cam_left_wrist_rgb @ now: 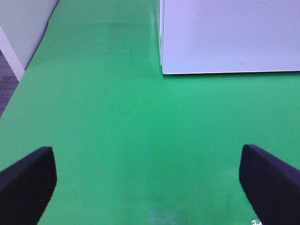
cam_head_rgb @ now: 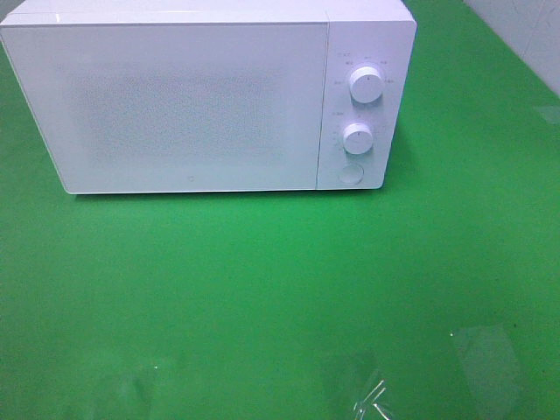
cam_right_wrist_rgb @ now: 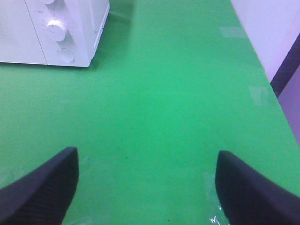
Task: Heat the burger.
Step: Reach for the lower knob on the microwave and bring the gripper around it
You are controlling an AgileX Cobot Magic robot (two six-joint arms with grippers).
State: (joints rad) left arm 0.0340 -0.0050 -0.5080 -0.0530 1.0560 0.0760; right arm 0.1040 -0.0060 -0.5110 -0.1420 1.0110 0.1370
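— Green covers the whole surface [cam_head_rgb: 262,289], and a white microwave oven [cam_head_rgb: 175,105] stands at its far side, the door [cam_head_rgb: 166,109] shut. Where is the burger?

— I cannot tell. The burger shows in no view, so I can say nothing of its look, nor of which way it points or how its long axis runs. The door is pale and milky, and I cannot see through it.

— And the tools?

— The left tool [cam_left_wrist_rgb: 150,183] is released: its two dark fingers [cam_left_wrist_rgb: 28,183] stand wide apart, with only green surface between them. The right tool [cam_right_wrist_rgb: 147,187] is also released and grasps nothing; its dark fingers [cam_right_wrist_rgb: 42,187] are spread over bare green.

— What does one view give that another does not?

— The high view shows the full front of the oven: upper dial [cam_head_rgb: 366,85], lower dial [cam_head_rgb: 357,137] and round button [cam_head_rgb: 351,174] below them, but neither tool. The left wrist view shows only the oven's left front corner, and a strip of grey floor [cam_left_wrist_rgb: 4,89] beside the surface. The right wrist view shows the control side of the oven and a pale wall [cam_right_wrist_rgb: 272,28] along the surface edge.

— Anything else on the surface?

— A crumpled piece of clear film [cam_head_rgb: 372,398] lies at the near edge, just beside one finger of the right tool.
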